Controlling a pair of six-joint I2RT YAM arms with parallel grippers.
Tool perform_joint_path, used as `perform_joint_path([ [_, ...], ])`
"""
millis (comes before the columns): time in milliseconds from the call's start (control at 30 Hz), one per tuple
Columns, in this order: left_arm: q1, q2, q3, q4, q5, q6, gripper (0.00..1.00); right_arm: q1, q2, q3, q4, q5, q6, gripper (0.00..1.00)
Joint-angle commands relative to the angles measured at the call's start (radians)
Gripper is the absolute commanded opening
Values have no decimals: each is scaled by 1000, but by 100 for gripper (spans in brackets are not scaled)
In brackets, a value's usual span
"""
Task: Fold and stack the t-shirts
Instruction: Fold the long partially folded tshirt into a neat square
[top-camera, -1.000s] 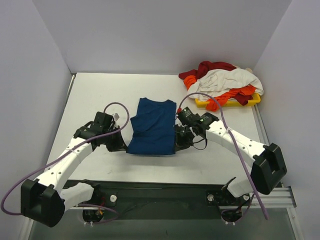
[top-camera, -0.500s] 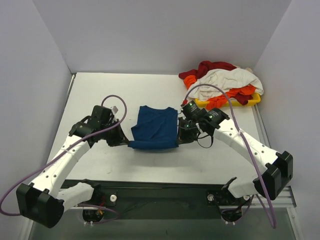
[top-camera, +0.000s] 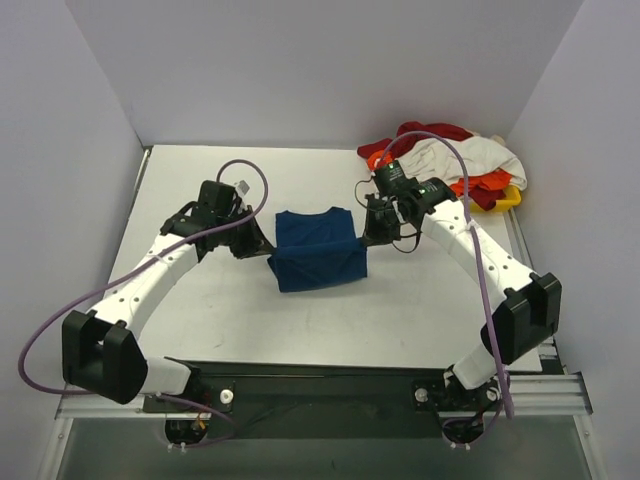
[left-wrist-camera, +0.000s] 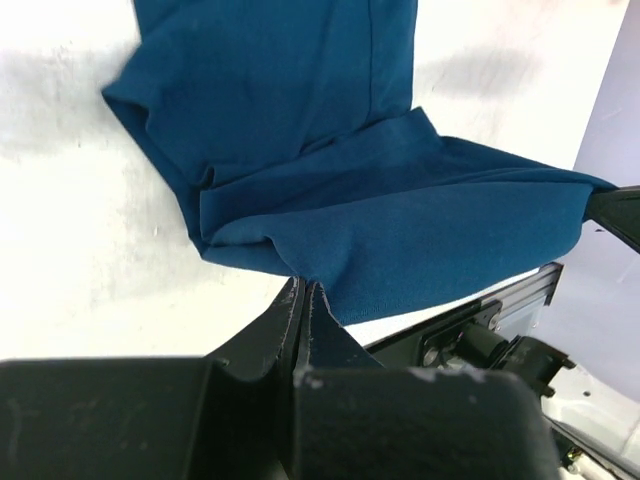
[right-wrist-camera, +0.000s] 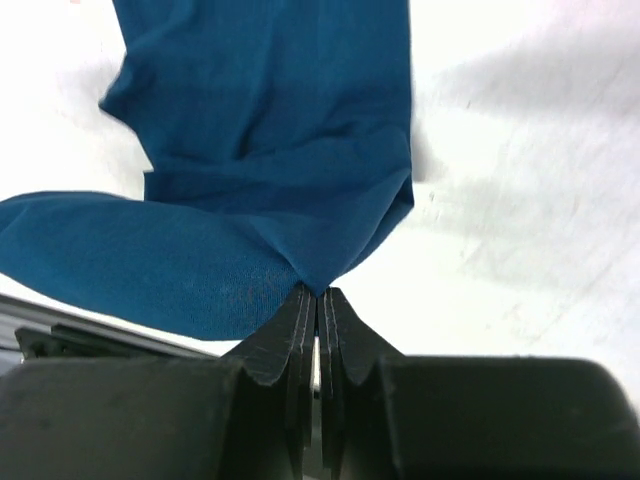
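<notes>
Blue shirt sits mid-tabletop, half-folded, its print hidden. Left tool and right tool each clamp an edge. The right arm partly hides the shirt pile, which buries most of the tray.

No text, label, brand, number or sign can be read in any view. The dark blue t-shirt shows only plain cloth on the sides that face the cameras.
</notes>
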Motion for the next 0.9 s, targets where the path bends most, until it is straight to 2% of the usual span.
perform_joint_path([
  [0, 40, 57, 76, 101, 41, 18, 0, -27, 53, 83, -18, 34, -60, 0],
  [500, 130, 365, 219, 220, 120, 39, 0, -109, 392, 413, 9, 19, -108, 0],
  [867, 158, 565, 360, 259, 127, 20, 0, -168, 562, 592, 16, -34, -108, 0],
])
